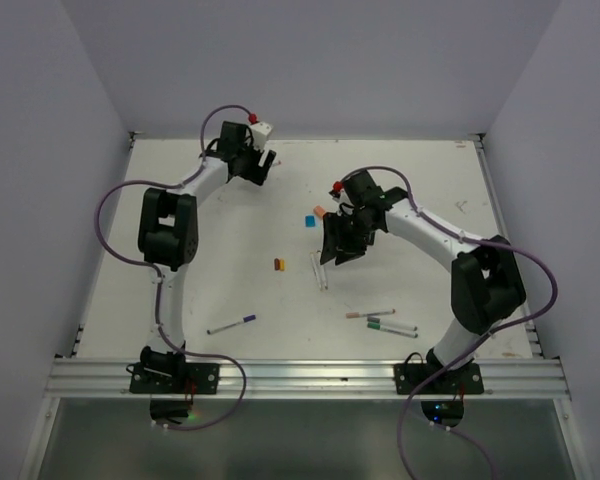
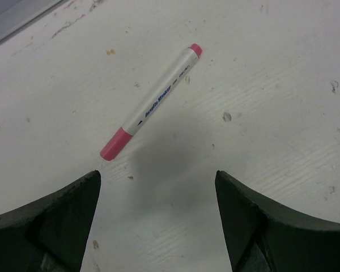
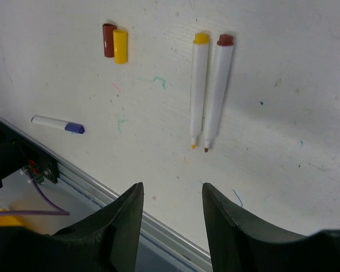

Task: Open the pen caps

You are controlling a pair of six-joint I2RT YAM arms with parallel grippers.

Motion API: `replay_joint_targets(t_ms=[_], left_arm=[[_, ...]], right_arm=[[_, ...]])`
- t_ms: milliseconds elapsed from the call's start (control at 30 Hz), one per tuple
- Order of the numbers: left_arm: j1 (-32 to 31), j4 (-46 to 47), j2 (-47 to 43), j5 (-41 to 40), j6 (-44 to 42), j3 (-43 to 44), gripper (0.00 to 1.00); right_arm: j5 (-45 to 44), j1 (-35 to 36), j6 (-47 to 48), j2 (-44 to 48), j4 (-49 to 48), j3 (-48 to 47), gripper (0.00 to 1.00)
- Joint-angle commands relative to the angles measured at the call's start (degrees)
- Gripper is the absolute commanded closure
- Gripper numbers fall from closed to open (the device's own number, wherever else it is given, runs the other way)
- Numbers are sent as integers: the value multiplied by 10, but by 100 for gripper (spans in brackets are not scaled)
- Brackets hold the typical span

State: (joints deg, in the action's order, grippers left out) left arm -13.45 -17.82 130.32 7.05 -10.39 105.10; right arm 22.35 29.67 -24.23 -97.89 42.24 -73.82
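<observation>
- Arms: left arm (image 1: 170, 225) reaches to the far-left part of the white table (image 1: 280, 200); right arm (image 1: 480, 285) is folded in over the middle.
- left gripper (image 2: 157, 181) points down, fingers wide apart with nothing between them. It hovers near a thin white pen (image 2: 158, 96) lying flat, pink plastic cap (image 2: 115, 144) on.
- right gripper (image 3: 173, 190) points down, fingers apart, holding nothing. It is above two uncapped pens lying side by side, tips bare: yellow-ended pen (image 3: 198, 85) and red-ended pen (image 3: 218, 90).
- Loose caps, four: dark red cap (image 3: 108, 39) and yellow cap (image 3: 120, 46) touch each other near those two pens. The chunky blue cap (image 1: 308, 220) and orange cap (image 1: 319, 212) lie just beside each other, farther back.
- purple-blue cap (image 3: 75, 128) is on one more white pen (image 3: 48, 121), near the front rail (image 1: 310, 375).
- Three more thin pens (image 1: 385, 322) are bunched near the right arm's base; one cap is pinkish, another green.
</observation>
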Motion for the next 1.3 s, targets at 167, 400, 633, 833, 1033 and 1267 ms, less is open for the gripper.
replay_joint_targets(t_ms=[167, 400, 633, 833, 1033, 1267], left_arm=[[5, 103, 22, -13, -127, 23, 13], [12, 39, 110, 38, -137, 125, 5], [18, 46, 143, 131, -81, 170, 0], [18, -7, 147, 143, -44, 187, 0], [19, -65, 144, 147, 28, 172, 0], [20, -77, 141, 157, 85, 129, 9]], right_arm=[[17, 0, 9, 74, 21, 61, 50], [5, 0, 16, 138, 24, 103, 50], [2, 0, 16, 172, 13, 125, 51], [6, 0, 10, 169, 9, 102, 50], [12, 0, 4, 172, -10, 90, 51], [11, 0, -11, 190, -23, 111, 51]])
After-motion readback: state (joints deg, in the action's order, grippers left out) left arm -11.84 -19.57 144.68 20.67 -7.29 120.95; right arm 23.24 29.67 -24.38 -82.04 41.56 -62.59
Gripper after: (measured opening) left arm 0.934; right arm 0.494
